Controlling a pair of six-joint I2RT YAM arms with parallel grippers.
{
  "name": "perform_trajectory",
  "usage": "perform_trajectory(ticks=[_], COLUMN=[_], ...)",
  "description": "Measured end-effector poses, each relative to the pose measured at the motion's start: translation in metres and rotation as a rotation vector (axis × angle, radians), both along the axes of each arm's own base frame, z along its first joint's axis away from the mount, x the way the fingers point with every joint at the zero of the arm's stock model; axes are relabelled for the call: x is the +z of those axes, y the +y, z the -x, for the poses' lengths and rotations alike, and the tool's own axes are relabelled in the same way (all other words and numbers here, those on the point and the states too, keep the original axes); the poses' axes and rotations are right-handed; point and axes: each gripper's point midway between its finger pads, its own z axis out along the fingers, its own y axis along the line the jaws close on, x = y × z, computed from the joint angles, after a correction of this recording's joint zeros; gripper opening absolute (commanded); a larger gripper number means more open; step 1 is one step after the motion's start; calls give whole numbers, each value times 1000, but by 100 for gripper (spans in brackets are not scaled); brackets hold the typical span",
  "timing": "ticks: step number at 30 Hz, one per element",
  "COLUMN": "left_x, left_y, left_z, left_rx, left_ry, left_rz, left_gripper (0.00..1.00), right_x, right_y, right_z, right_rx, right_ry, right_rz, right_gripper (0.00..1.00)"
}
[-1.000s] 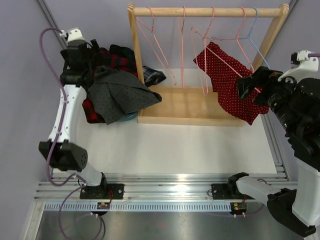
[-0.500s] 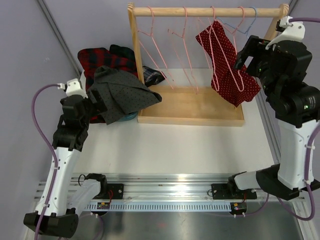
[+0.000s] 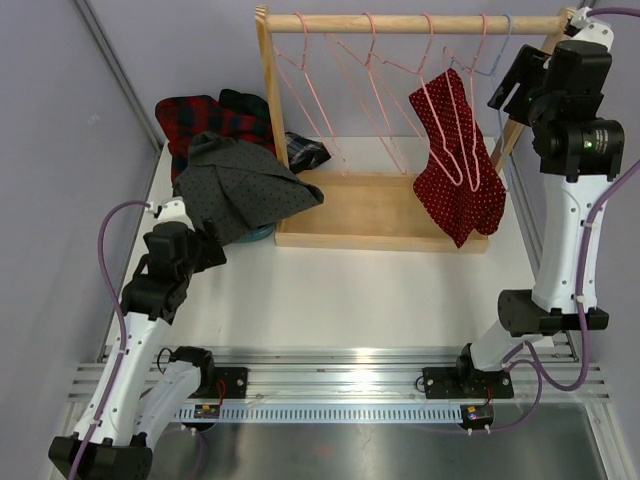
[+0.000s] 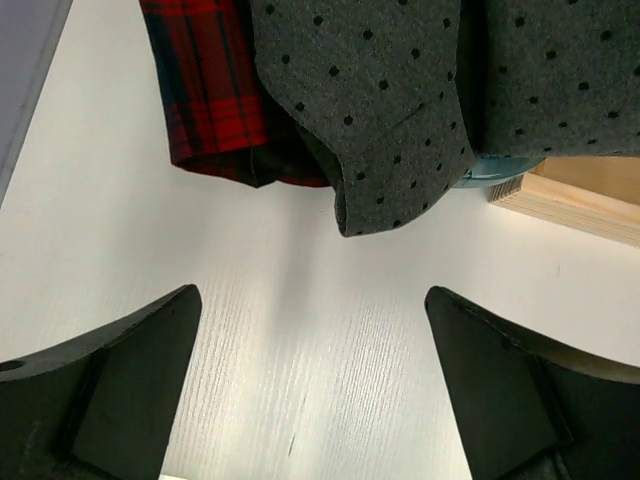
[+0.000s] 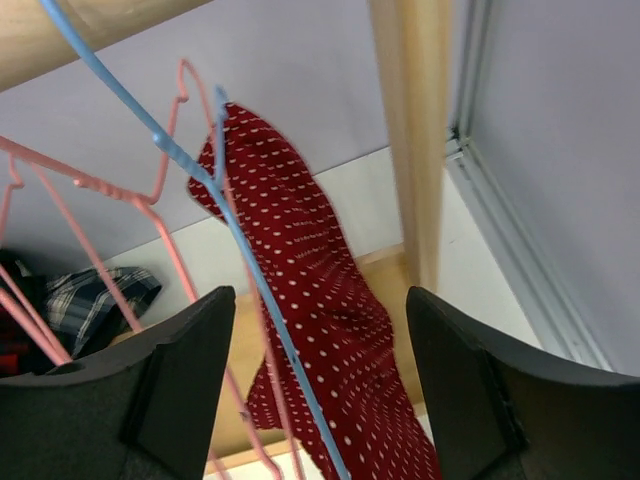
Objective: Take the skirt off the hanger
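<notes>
- The right gripper (image 5: 318, 300) has its jaws wide with nothing between them. The skirt (image 5: 330, 310) shows through the gap, hanging below and beyond the fingers and not touched by them.
- The left gripper (image 4: 312, 295) is also spread wide and empty, over bare table (image 4: 300, 380) just near of the grey cloth (image 4: 400, 100).
- A second ago the right gripper was at the skirt's right edge, with the cloth drawn out to the right. It has since moved to the far right, up by the right end of the rail (image 3: 400, 22) and beside the post (image 5: 415, 140).
- With that pull gone, the skirt (image 3: 455, 170) has swung back and hangs straight on its blue hanger (image 3: 437, 105), over the right part of the rack base.
- The left arm has drawn back from the pile at the far left to the near left, and the grey cloth lies as it did.
- Judgement: the skirt is not off. Neither gripper has hold of it, so a fresh grip on skirt or hanger is needed.
</notes>
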Motion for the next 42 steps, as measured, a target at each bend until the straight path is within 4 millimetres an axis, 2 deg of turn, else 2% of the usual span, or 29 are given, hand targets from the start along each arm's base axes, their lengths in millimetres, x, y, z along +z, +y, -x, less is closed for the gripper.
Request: perform_trajectory(ticks=[3, 7, 8, 11, 12, 14, 18, 22, 29, 33, 37, 40, 42], left_x=[-1, 2, 2, 1, 1, 1, 1, 1, 1, 1, 5, 28, 58], left_y=[0, 0, 0, 0, 0, 0, -1, -2, -1, 0, -4, -19, -40], left_z=[1, 1, 1, 0, 0, 0, 0, 0, 0, 0, 0, -6, -12], left_rx=[-1, -2, -2, -2, -2, -3, -6, -11, -3, 0, -17, -74, -143], left_ry=[-2, -15, -15, -10, -9, -8, -8, -8, -9, -11, -16, -57, -104], left_rz=[-3, -1, -1, -2, -3, -3, -3, -3, -13, -15, -13, -17, -22], left_gripper=[99, 99, 99, 99, 99, 99, 99, 99, 99, 99, 99, 99, 99], right_x=[-12, -27, -29, -31, -33, -40, -66, -83, -78, -70, -45, -22, -9], right_y=[10, 21, 22, 26, 28, 30, 33, 36, 39, 37, 32, 28, 27], right_z=[-17, -29, -29, -30, -32, -35, -43, -46, -45, -31, -3, 28, 51], right_rx=[49, 99, 104, 122, 128, 137, 143, 158, 170, 163, 143, 129, 130], right_ry=[26, 63, 68, 74, 76, 85, 140, 181, 167, 161, 108, 40, 2], right_rz=[-31, -64, -68, -82, -89, -98, -109, -113, -127, -131, -120, -111, -110], right_gripper=[76, 73, 70, 51, 41, 39, 38, 0, 0, 0, 0, 0, 0])
